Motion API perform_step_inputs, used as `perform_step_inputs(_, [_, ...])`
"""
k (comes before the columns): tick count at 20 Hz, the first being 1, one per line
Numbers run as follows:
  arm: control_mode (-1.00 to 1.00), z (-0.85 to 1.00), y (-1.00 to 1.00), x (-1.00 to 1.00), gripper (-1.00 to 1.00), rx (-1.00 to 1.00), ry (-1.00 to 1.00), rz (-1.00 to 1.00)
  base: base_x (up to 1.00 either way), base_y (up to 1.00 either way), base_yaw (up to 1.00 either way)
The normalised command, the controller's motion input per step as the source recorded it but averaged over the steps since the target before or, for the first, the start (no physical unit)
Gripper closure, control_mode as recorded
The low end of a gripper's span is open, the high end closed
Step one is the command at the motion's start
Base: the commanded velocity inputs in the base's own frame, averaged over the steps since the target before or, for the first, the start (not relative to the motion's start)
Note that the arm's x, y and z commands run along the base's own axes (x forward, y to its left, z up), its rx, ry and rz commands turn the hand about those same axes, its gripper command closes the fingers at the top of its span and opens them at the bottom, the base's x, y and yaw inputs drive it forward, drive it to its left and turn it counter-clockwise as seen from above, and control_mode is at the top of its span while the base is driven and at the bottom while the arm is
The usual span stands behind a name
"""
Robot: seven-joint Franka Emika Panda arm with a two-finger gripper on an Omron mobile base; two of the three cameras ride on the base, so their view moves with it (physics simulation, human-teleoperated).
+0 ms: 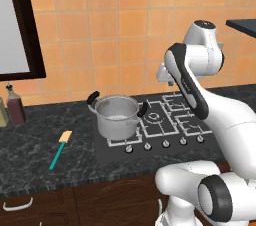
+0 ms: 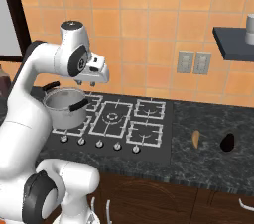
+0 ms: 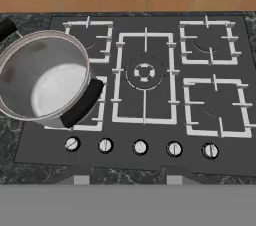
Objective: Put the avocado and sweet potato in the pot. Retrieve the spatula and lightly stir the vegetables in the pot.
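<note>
The steel pot (image 1: 117,115) (image 2: 64,106) (image 3: 45,77) stands empty on the front left burner, its black handles at the rim. A teal-handled spatula (image 1: 60,149) lies on the dark counter left of the cooktop. On the counter right of the cooktop lie the sweet potato (image 2: 196,139) and the dark avocado (image 2: 227,142). My gripper (image 2: 87,84) (image 3: 127,180) hangs high above the cooktop, just right of the pot, pointing down. Its fingers stand apart with nothing between them.
The black cooktop (image 1: 165,120) (image 3: 145,75) has a row of knobs along its front edge. Dark bottles (image 1: 15,105) stand at the far left against the tiled wall. A dark shelf (image 2: 233,42) juts out at the upper right, above two wall outlets (image 2: 193,62).
</note>
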Motion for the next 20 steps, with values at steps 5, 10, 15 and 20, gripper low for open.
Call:
perform_step_inputs(5, [-1.0, -0.08, -0.05, -0.06, -1.0, -0.13, 0.0, 0.0, 0.0, 0.0, 0.0])
perform_step_inputs(10, [-1.0, -0.48, -0.78, 0.06, -1.0, -0.14, 0.01, 0.13, 0.0, 0.0, 0.0])
perform_step_inputs(15, [-1.0, -0.39, -1.0, 0.3, -1.0, 0.0, 0.02, 0.19, 0.0, 0.0, 0.0])
perform_step_inputs(20, [-1.0, -0.22, -1.0, 0.32, -1.0, 0.01, 0.0, 0.09, 0.0, 0.0, 0.0])
